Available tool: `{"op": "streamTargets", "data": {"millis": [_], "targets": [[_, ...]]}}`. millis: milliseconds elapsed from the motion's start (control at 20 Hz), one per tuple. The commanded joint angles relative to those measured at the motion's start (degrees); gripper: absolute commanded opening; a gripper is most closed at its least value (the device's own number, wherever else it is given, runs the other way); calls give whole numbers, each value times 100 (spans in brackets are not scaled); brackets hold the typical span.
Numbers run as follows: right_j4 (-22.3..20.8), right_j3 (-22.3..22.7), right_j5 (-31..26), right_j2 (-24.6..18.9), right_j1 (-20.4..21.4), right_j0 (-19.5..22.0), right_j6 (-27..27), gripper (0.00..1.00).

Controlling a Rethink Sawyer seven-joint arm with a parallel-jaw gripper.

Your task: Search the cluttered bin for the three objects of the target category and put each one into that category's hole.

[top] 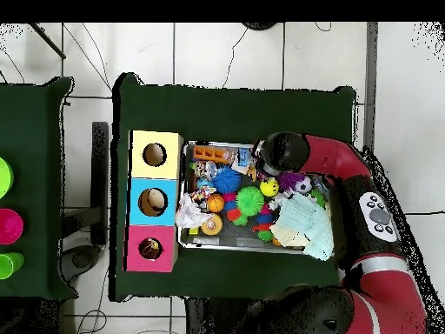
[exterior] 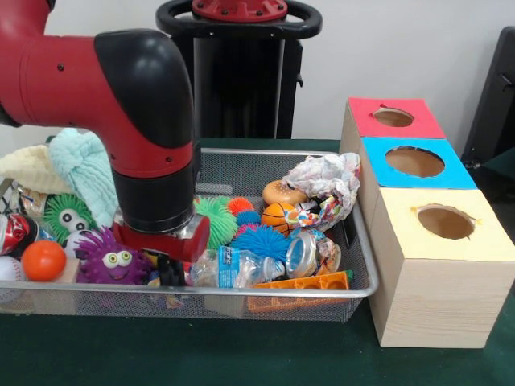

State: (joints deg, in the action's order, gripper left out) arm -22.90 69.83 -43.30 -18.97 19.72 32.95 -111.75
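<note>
Green table, wire bin [exterior: 364, 265] crowded with toys, gripper [exterior: 165, 272] buried (grip unclear).

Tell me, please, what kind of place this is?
Probably a robotics laboratory, not a home. A red and black robot arm reaches into a silver wire mesh basket of toys on a green-covered table, beside three painted wooden boxes; cables cross the tiled floor.
</note>
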Motion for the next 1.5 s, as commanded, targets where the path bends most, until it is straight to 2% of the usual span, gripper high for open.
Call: {"op": "streamTargets", "data": {"millis": [50,300,650,1100,1500], "targets": [[113,462,-479,-807,305,-134,1223,0],[46,583,-219,-925,416,-150,1151,0],[-240,660,234,-843,375,-212,981,0],[-221,528,-191,-775,376,-266,957,0],[-264,351,-237,-710,218,-313,928,0]]}}
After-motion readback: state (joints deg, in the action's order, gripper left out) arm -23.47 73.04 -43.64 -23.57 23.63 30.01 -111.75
